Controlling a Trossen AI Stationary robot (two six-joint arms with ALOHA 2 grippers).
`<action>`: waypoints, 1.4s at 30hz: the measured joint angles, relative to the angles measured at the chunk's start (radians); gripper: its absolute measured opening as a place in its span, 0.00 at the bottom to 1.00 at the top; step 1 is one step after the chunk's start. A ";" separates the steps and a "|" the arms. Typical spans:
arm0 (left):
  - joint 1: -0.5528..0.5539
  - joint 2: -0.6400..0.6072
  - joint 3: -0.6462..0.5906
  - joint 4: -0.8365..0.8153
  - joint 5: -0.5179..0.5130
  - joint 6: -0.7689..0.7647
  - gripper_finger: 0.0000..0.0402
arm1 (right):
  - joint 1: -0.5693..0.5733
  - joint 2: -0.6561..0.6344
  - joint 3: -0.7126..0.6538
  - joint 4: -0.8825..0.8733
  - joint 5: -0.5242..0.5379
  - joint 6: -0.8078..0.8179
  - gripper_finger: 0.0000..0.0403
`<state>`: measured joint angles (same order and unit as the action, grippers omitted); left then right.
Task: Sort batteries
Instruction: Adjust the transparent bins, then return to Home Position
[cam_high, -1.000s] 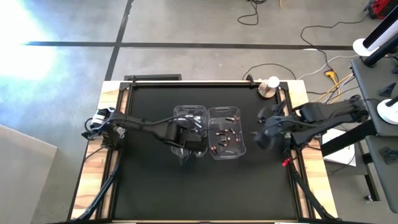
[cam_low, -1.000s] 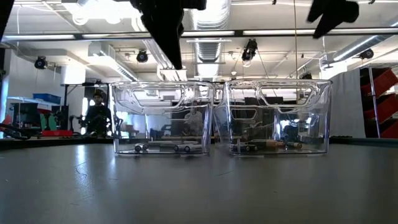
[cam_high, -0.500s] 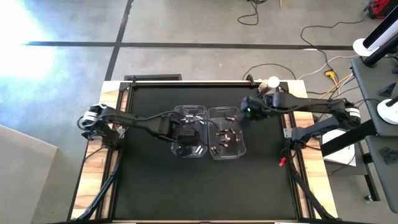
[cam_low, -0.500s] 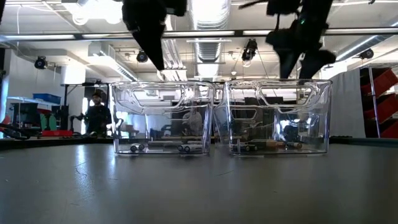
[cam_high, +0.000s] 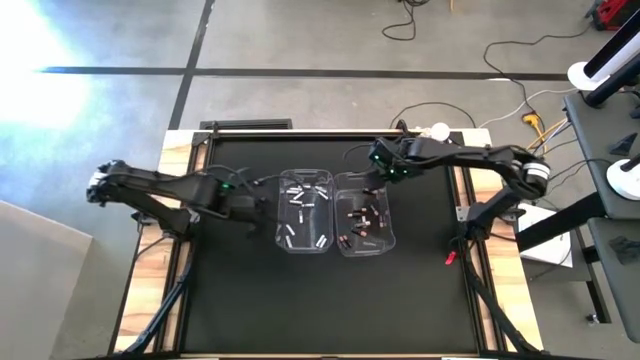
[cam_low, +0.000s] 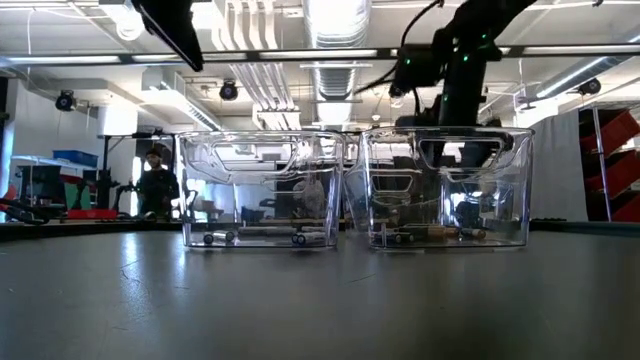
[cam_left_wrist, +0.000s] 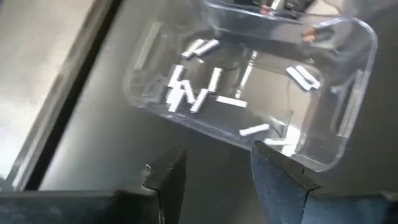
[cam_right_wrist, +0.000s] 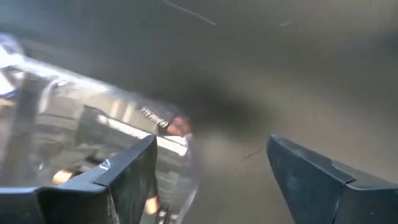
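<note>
On the dark surface (cam_high: 240, 290) two clear bins stand side by side: the left bin (cam_high: 305, 211) holds white batteries (cam_left_wrist: 194, 93), the right bin (cam_high: 364, 213) dark batteries (cam_high: 362, 217) with copper ends. The left arm stretches low from the left edge, its left tool (cam_left_wrist: 214, 171) spread and empty just outside the left bin. The right arm reaches in from the right, its right tool (cam_right_wrist: 211, 162) spread wide and empty at the right bin's far corner.

Two clear bins (cam_high: 306, 180): about thirteen white batteries (cam_left_wrist: 189, 93) in one, several dark batteries (cam_high: 362, 222) in the other.
</note>
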<state>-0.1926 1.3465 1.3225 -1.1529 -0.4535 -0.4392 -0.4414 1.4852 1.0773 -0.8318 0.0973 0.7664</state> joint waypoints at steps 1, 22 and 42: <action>0.000 -0.017 -0.001 -0.012 -0.017 -0.011 0.39 | -0.007 0.012 0.001 0.001 0.001 0.002 0.74; -0.003 -0.344 -0.128 -0.082 -0.051 -0.119 0.39 | -0.083 0.034 0.008 -0.037 0.008 0.073 0.76; -0.010 -0.608 -0.571 0.707 0.248 0.053 0.39 | 0.168 -0.188 0.003 -0.127 -0.063 0.197 0.77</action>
<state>-0.2024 0.7380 0.7519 -0.4457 -0.2058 -0.3860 -0.2736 1.2975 1.0805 -0.9584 0.0338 0.9638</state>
